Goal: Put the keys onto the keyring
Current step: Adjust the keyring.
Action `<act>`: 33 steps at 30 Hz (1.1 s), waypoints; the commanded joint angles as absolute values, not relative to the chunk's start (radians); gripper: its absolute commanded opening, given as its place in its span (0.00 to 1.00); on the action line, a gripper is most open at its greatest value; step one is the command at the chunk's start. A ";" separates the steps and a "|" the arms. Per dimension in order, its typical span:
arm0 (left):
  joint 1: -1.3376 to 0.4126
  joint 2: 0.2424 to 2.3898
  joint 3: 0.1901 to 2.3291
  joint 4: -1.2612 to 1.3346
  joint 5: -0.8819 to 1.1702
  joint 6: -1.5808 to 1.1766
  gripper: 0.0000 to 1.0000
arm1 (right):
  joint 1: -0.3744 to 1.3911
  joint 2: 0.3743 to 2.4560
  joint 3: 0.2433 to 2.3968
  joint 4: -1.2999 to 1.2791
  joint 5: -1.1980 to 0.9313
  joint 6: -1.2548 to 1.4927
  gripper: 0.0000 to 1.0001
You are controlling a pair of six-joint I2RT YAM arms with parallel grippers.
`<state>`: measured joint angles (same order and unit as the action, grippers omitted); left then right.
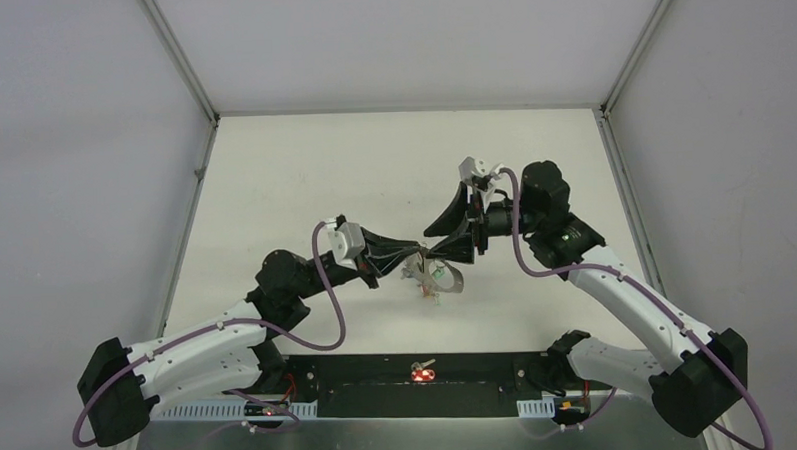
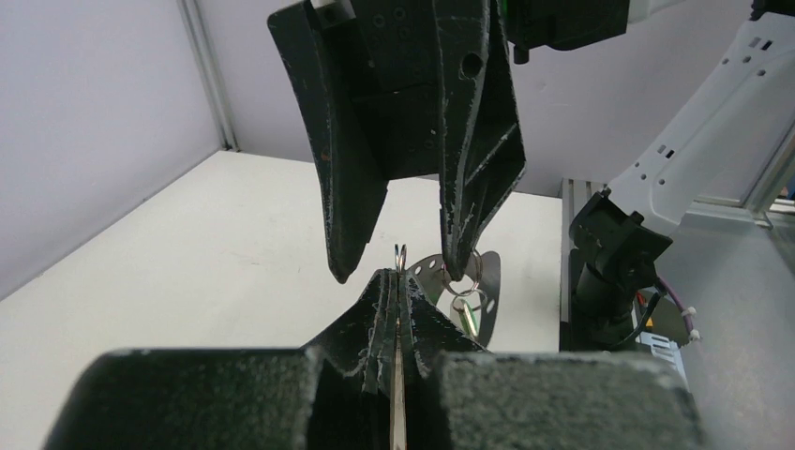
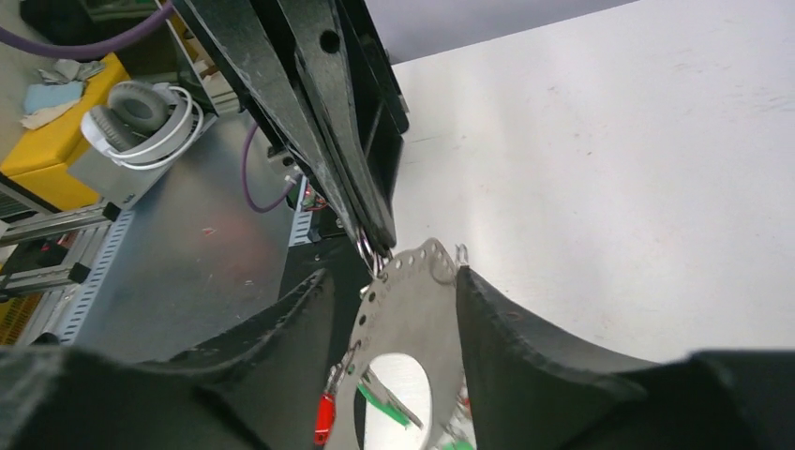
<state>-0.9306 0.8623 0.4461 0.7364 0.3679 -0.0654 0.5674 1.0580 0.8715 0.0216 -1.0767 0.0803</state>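
Just left of the keyring [image 3: 403,309], the left gripper [image 2: 398,281] presses its 2 ribbed black fingers together on a thin wire loop [image 2: 400,251] at the top rim of that flat, dull-silver plate, which has 1 large oval hole, small punched holes along its edge, and hangs above the white table [image 1: 372,166]. At the keyring's lower rim hang 1 red-headed key [image 3: 323,417] and 1 green-headed key [image 3: 386,401]. The right gripper [image 3: 394,277] straddles the keyring, jaws apart, 1 finger close against its edge.
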 commanded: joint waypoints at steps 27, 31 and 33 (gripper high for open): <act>-0.941 0.813 0.627 0.417 0.172 -0.138 0.00 | 0.684 1.108 1.018 -0.382 -0.736 -0.048 0.00; -0.941 0.819 0.690 0.279 0.120 -0.162 0.00 | 0.693 1.091 1.030 -0.398 -0.691 -0.046 0.00; -0.942 0.833 0.722 0.217 0.102 -0.173 0.00 | 0.698 1.083 1.033 -0.405 -0.677 -0.048 0.00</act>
<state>-0.9306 0.8356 0.6258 0.3138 0.1646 -0.1322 0.6876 1.1118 0.9825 -0.3809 -0.7391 -0.0441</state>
